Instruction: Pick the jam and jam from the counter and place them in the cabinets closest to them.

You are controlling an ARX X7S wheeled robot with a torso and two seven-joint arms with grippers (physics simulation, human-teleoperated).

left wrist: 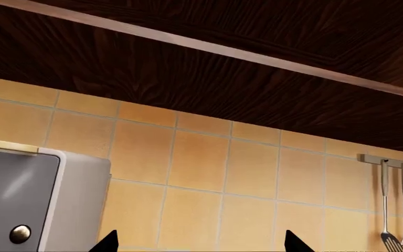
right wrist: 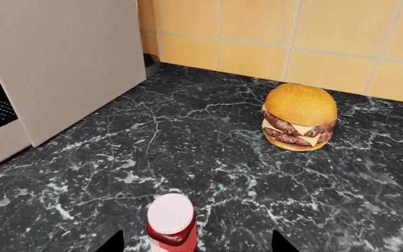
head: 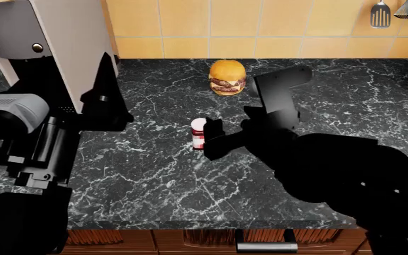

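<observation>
Right wrist view: right end effector spread apart just short of upright jam on bench; left end effector apart.

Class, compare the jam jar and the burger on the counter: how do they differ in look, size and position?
The jam jar is a slim upright cylinder with a pale lid; the burger is a squat, rounded bun stack. The jar looks narrower than the burger. The jar stands mid-counter beside the right end effector; the burger sits farther back, nearer the tiled wall. Both rest upright on the black marble counter.
</observation>
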